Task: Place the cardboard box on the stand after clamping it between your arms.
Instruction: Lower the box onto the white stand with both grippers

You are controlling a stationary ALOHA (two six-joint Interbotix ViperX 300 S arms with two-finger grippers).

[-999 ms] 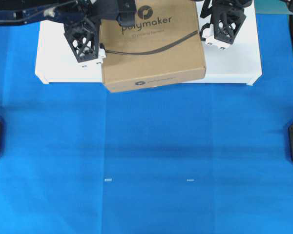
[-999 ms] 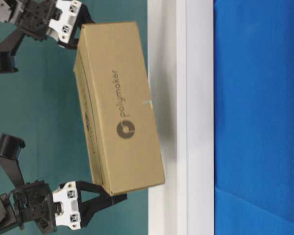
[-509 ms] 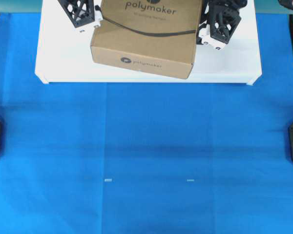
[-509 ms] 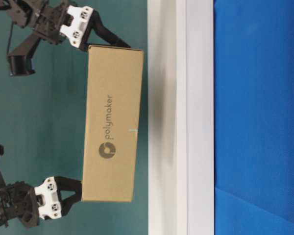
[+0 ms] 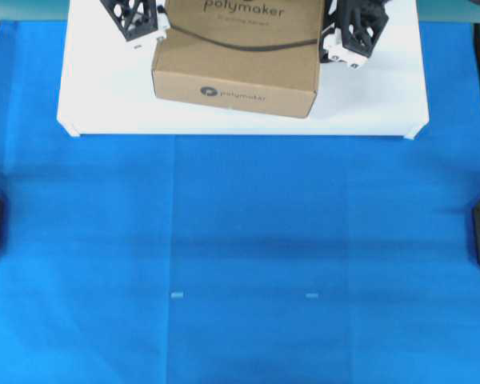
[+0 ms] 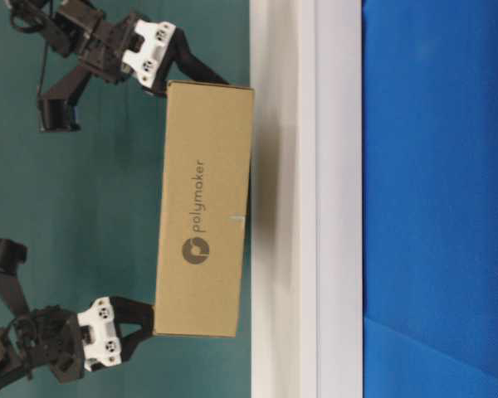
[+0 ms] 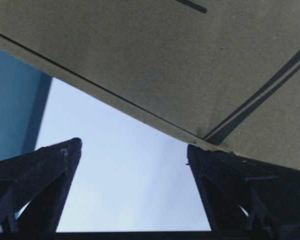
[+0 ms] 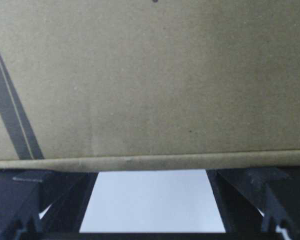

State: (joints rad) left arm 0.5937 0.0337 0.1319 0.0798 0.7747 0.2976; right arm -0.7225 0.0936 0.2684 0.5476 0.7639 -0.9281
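Cloth [image 5: 248, 256]: blue, covers the counter; nothing on it near the camera.
Stand [image 5: 104, 96]: white, at the far edge of the cloth, wider than the box.
Box [image 5: 236, 56]: a second ago it was tilted, its near edge overhanging the stand's front; now it is over the middle of the stand but still slightly tilted. In the table-level view a thin dark gap seems to remain between box [image 6: 201, 211] and stand [image 6: 303, 199], so I judge it hovering just above, not yet set down.
Left hand [image 5: 148, 20]: fingers spread wide, pressed against the box's left side; it has shifted back with the box.
Right hand [image 5: 336, 40]: fingers likewise spread, pressed against the right side.
Meaning: the squeeze between the two arms carries the box; what is left is a short lowering, then parting the arms.
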